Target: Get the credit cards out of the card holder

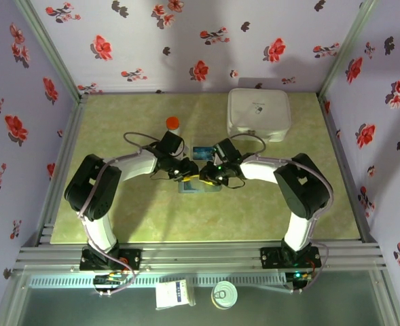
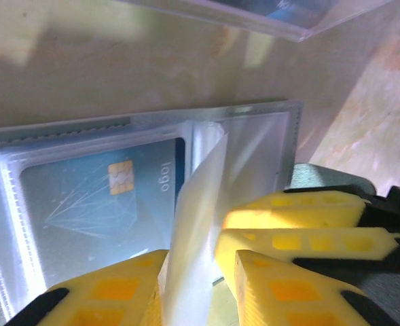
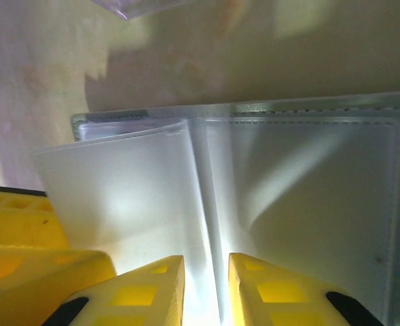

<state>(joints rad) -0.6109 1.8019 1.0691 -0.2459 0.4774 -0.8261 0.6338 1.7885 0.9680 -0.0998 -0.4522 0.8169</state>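
Observation:
The card holder (image 1: 200,186) lies open at the table's middle, its clear inner sleeves up (image 2: 50,129) (image 3: 308,204). A blue credit card (image 2: 104,197) with a gold chip sits inside the left sleeve. Another blue card (image 1: 201,153) lies in a clear plastic box just behind the holder. My left gripper (image 1: 185,175) (image 2: 200,292) is open, and a clear sleeve leaf (image 2: 196,204) stands up between its fingers, against the left one. My right gripper (image 1: 208,178) (image 3: 206,292) is narrowly open, astride the sleeves' centre fold (image 3: 203,204). Its fingers (image 2: 301,241) rest beside the left gripper.
An orange-capped bottle (image 1: 172,123) stands behind the left arm. A white zip case (image 1: 257,114) sits at the back right. Floral walls close the table on three sides. Both wrists crowd over the holder.

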